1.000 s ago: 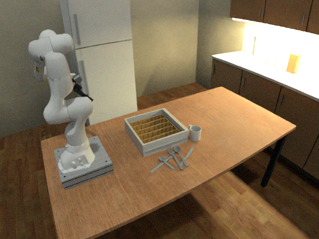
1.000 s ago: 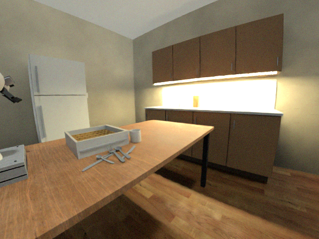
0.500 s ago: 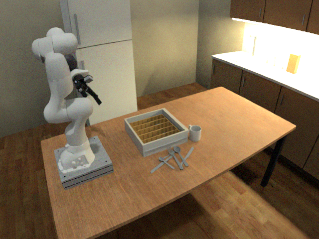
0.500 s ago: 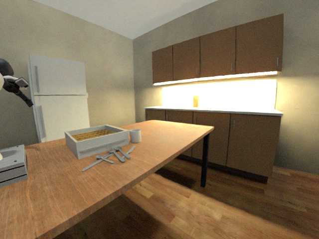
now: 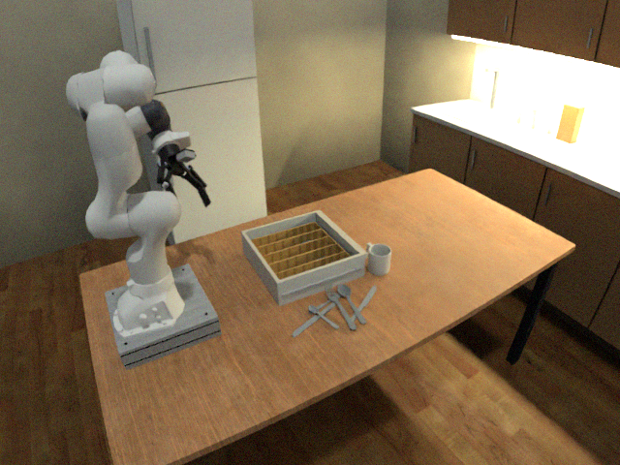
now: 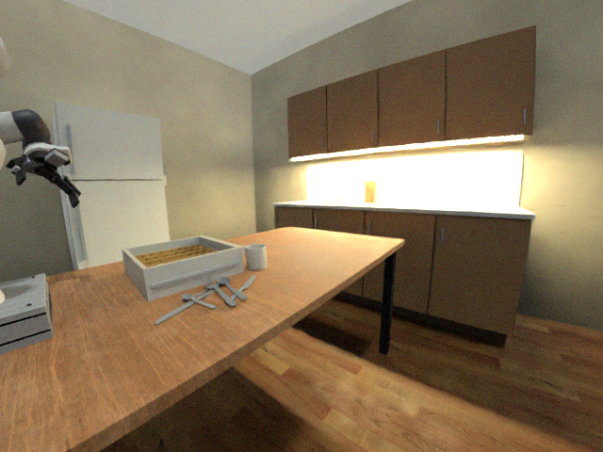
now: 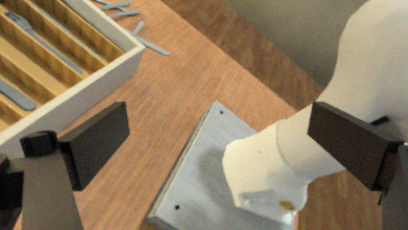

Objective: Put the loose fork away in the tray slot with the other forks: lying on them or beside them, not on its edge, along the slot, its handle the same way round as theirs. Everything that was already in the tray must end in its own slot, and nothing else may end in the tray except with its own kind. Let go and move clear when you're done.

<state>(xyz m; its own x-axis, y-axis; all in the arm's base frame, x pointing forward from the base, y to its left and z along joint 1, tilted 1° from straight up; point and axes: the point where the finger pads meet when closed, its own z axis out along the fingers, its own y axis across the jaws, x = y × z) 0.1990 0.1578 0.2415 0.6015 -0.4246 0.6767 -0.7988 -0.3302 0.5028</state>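
A grey tray (image 5: 306, 289) (image 6: 194, 274) (image 7: 81, 93) with wooden slots stands mid-table. In the wrist view a fork (image 7: 42, 39) lies along one slot, its tines towards the tray's far end. A grey handle (image 7: 16, 97) lies in another slot. Loose grey cutlery lies crossed on the table in front of the tray. A long piece (image 5: 306, 325) (image 6: 175, 313) looks like the fork, but its tines are too small to tell. Spoons (image 5: 345, 306) (image 6: 224, 293) and a knife (image 5: 365, 301) (image 6: 246, 283) lie beside it. My gripper (image 5: 186, 189) (image 6: 47, 185) (image 7: 218, 118) is open and empty, high above the arm's base, far left of the tray.
A white mug (image 5: 379, 259) (image 6: 255, 256) stands right of the tray. The arm's grey base block (image 5: 165, 327) (image 6: 24, 306) (image 7: 206, 177) sits at the table's left end. A fridge (image 5: 200, 100) stands behind the arm. A kitchen counter (image 5: 525, 139) runs along the right.
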